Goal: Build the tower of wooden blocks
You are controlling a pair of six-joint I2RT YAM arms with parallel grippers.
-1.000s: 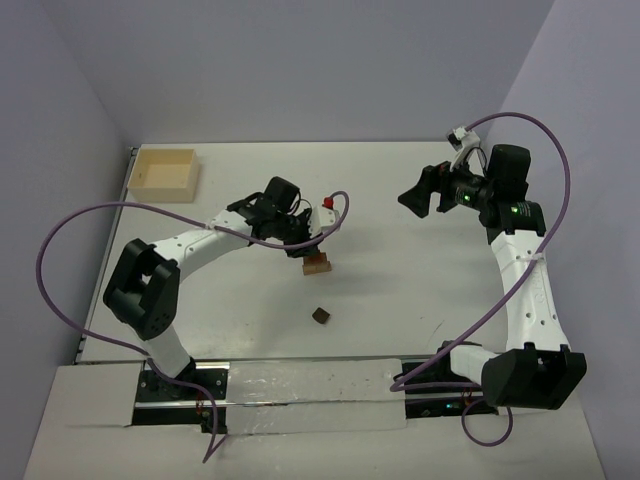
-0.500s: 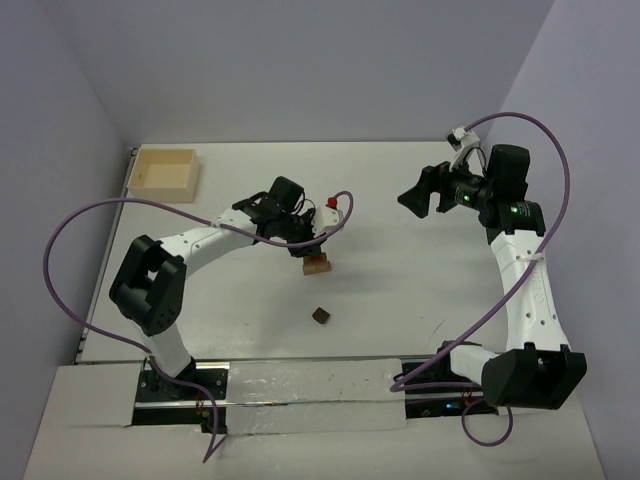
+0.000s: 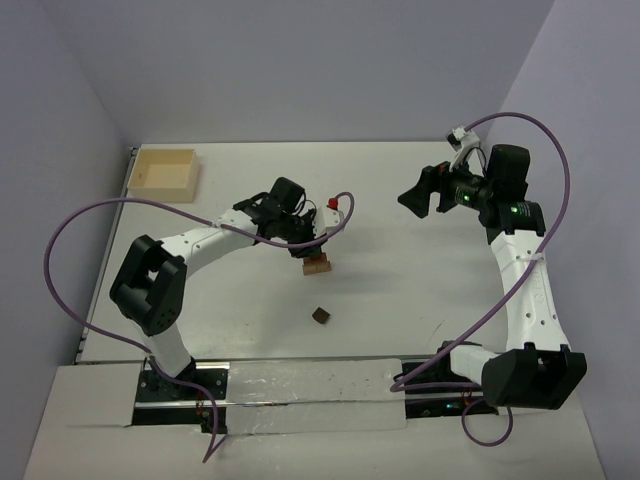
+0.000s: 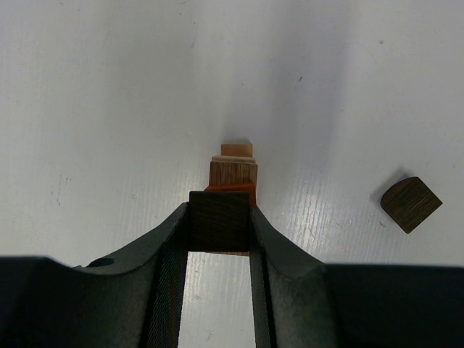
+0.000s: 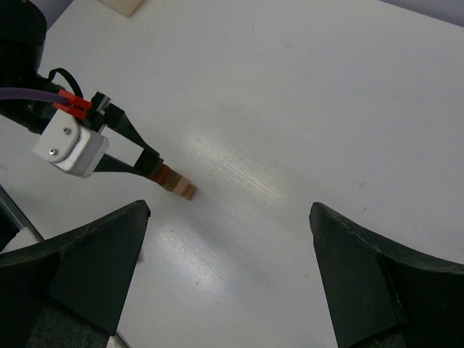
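Wood block tower [image 3: 318,264] work has hardly moved over the last second. Only the left arm's elbow swung, and the left gripper [image 4: 219,230] stays pinched on the dark brown block [image 4: 219,217], seated on the reddish layer. Only the release looks left. It stands mid-table, apparently upright, long axis vertical, tan base down. A loose dark block [image 4: 410,204] lies near. The right gripper [image 5: 228,212] hangs spread wide, well apart.

Place: a robotics lab test cell. Evidence: bare white table [image 3: 400,295] boxed in by plain lilac walls [image 3: 300,70]; my left arm [image 3: 190,243] and right arm [image 3: 527,290] bolted to a base plate [image 3: 310,395]; purple cables [image 3: 46,262] looping loose.
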